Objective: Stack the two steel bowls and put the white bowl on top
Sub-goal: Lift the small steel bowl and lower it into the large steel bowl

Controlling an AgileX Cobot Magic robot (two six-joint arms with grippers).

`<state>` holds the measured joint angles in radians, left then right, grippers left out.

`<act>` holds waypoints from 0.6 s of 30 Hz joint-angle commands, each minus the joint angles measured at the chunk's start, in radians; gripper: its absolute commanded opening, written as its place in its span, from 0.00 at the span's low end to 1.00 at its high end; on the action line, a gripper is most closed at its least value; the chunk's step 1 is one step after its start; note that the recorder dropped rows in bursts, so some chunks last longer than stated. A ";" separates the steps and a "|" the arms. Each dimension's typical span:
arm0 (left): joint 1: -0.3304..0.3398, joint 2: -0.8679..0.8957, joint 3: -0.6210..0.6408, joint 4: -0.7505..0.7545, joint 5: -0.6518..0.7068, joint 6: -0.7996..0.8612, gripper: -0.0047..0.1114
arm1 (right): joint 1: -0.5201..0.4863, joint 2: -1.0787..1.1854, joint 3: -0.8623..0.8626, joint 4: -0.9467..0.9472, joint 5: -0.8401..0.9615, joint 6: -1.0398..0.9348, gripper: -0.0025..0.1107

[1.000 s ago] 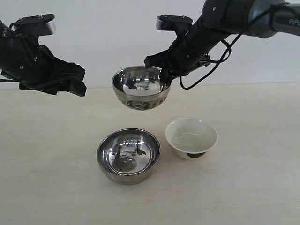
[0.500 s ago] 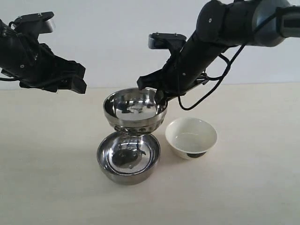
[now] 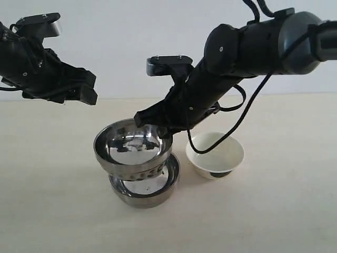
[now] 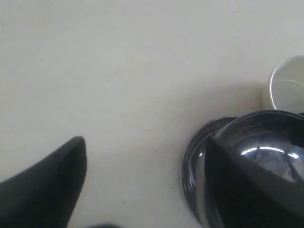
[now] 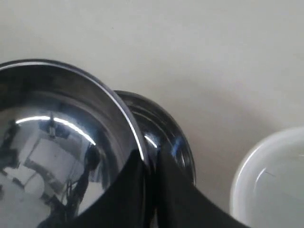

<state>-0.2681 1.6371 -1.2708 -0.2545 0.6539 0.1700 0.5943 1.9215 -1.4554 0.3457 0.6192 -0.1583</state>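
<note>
My right gripper (image 3: pixel 159 128) is shut on the rim of the ribbed steel bowl (image 3: pixel 131 148), one finger inside and one outside. That bowl hangs slightly tilted just over the smooth steel bowl (image 3: pixel 150 191), which stands on the table, and is offset to its left. Whether the two touch I cannot tell. The right wrist view shows the pinch of the right gripper (image 5: pixel 150 164) on the held steel bowl (image 5: pixel 57 142), with the lower steel bowl (image 5: pixel 178 142) behind it. The white bowl (image 3: pixel 215 154) stands to the right. My left gripper (image 3: pixel 79 94) hovers open and empty at the far left.
The pale table (image 3: pixel 52 211) carries only the bowls. In the left wrist view the left gripper (image 4: pixel 142 190) looks down on bare table (image 4: pixel 133 95), with the steel bowls (image 4: pixel 192 166) and the white bowl (image 4: pixel 287 88) off to one side.
My right gripper has carried the ribbed steel bowl down and to the left, from high behind the smooth bowl to just over it. The left arm has stayed still.
</note>
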 commanded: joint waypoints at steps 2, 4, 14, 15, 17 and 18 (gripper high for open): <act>0.004 -0.008 0.003 0.005 0.006 0.010 0.61 | 0.007 -0.014 0.003 -0.057 -0.005 0.048 0.02; 0.004 -0.008 0.003 0.005 0.006 0.010 0.61 | 0.007 -0.014 0.026 -0.066 -0.025 0.053 0.02; 0.004 -0.008 0.003 0.005 0.008 0.010 0.61 | 0.007 -0.014 0.118 -0.066 -0.137 0.045 0.02; 0.004 -0.008 0.003 0.005 0.008 0.010 0.61 | 0.007 -0.013 0.118 -0.066 -0.140 0.045 0.02; 0.004 -0.008 0.003 0.005 0.012 0.010 0.61 | 0.007 -0.008 0.118 -0.064 -0.145 0.053 0.02; 0.004 -0.008 0.003 0.005 0.012 0.010 0.61 | 0.007 -0.004 0.118 -0.064 -0.147 0.059 0.02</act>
<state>-0.2681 1.6371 -1.2708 -0.2545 0.6633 0.1700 0.6008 1.9199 -1.3403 0.2809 0.4924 -0.1105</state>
